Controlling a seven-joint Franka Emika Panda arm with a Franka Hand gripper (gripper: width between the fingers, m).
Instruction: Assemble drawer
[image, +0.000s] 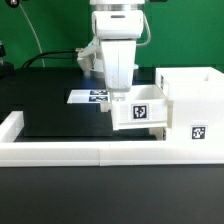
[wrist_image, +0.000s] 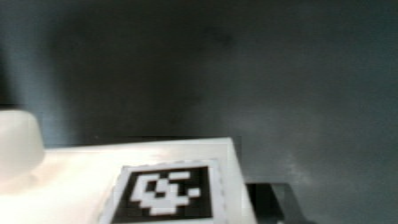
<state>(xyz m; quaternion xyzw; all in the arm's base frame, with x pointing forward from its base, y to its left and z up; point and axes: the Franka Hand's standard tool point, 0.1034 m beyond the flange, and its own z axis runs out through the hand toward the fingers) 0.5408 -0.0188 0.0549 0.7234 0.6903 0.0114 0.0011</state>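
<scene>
Drawer parts sit on a black table (image: 50, 110) edged by a low white wall (image: 60, 152). A tall white housing (image: 195, 105) stands at the exterior view's right, touching the wall, with a square tag on its front face. A small open-topped tray (image: 140, 110), also tagged, is just beside the housing on the exterior view's left, its side touching or nearly touching the housing's face; whether it has entered the housing at all, and how deep it sits if so, cannot be told. The gripper (image: 118, 92) hangs straight down over the tray's edge on the side away from the housing, so the housing lies toward the exterior view's right of the tool, with the tray between them. The fingers are hidden behind the tray wall and the arm's white body, so it cannot be told whether they grip the tray or merely rest against it. The wrist view shows the tray's white surface with its tag (wrist_image: 166, 192) close under the camera, a white finger (wrist_image: 272, 200) beside it, and black table beyond. A likely next move is a sideways push toward the housing, along the tray's sliding axis. The marker board (image: 92, 96) lies flat behind the arm, well apart from the housing.
</scene>
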